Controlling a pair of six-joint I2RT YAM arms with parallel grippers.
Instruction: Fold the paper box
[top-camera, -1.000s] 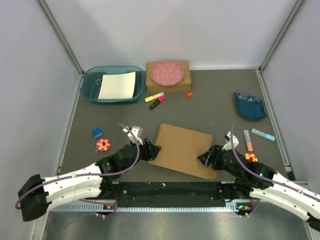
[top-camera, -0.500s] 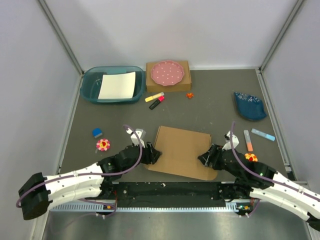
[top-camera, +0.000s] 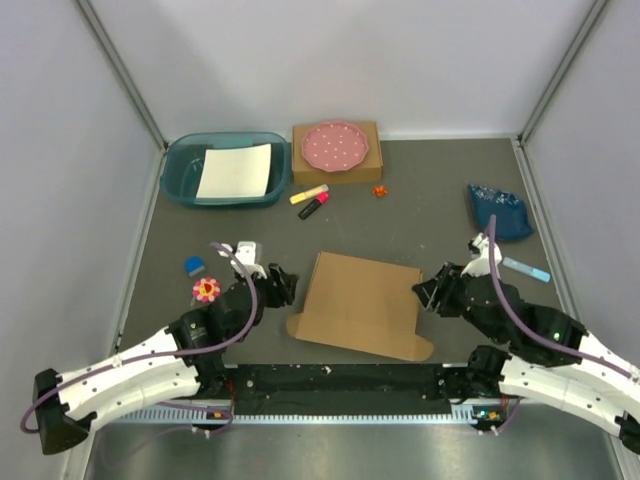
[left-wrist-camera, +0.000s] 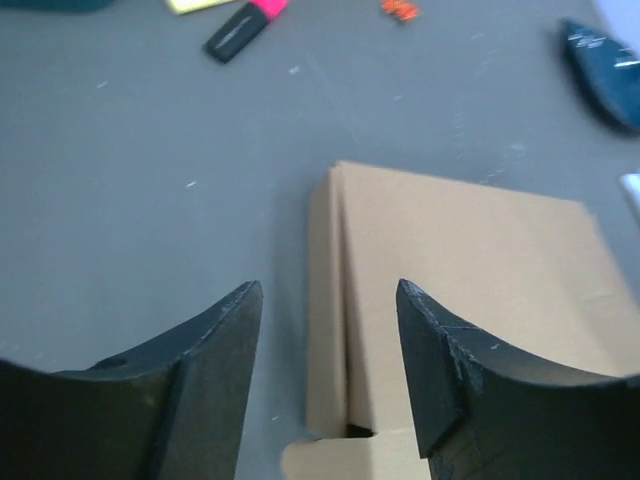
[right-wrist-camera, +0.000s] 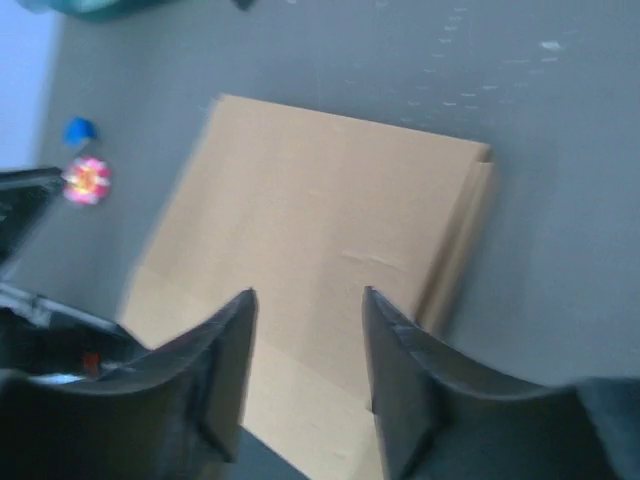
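The paper box (top-camera: 362, 304) stands folded into a shallow box, its lid down, on the grey table, near the front middle, with rounded tabs at its near corners. It also shows in the left wrist view (left-wrist-camera: 460, 270) and in the right wrist view (right-wrist-camera: 320, 210). My left gripper (top-camera: 280, 283) is open and empty, just left of the box's left edge, apart from it. In its wrist view the gripper (left-wrist-camera: 330, 300) frames that edge. My right gripper (top-camera: 428, 294) is open and empty at the box's right edge. In its wrist view the gripper (right-wrist-camera: 308, 300) hangs above the box.
A teal bin (top-camera: 224, 170) holding a white sheet stands back left. A smaller brown box (top-camera: 336, 152) bears a pink dotted plate. Markers (top-camera: 311, 199) lie behind the box. A blue cloth (top-camera: 500, 210), pens (top-camera: 526, 268), a flower toy (top-camera: 207, 290) and a blue cap (top-camera: 194, 265) lie around.
Both grippers have drawn back from the box's side edges, left one to the left, right one up and right. The box now stands with its lid down, free of both.
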